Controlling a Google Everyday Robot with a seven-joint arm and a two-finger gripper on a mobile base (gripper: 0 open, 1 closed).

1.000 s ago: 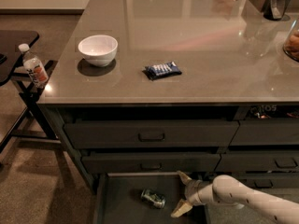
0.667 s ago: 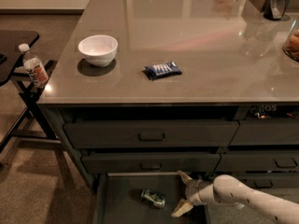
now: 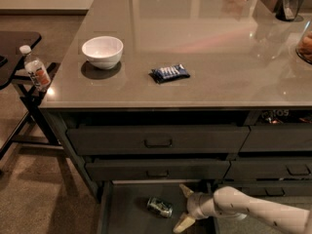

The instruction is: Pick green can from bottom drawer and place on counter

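The green can lies on its side on the dark floor of the open bottom drawer, near the middle. My gripper comes in from the lower right on a white arm and is open, with one finger above and one finger below. It sits just right of the can, not touching it. The counter spreads above the drawers, glossy grey-brown.
On the counter are a white bowl, a dark blue snack packet, and items at the far right edge. Two handled drawers are shut above the open one. A clear bottle with orange label stands on a black side table at left.
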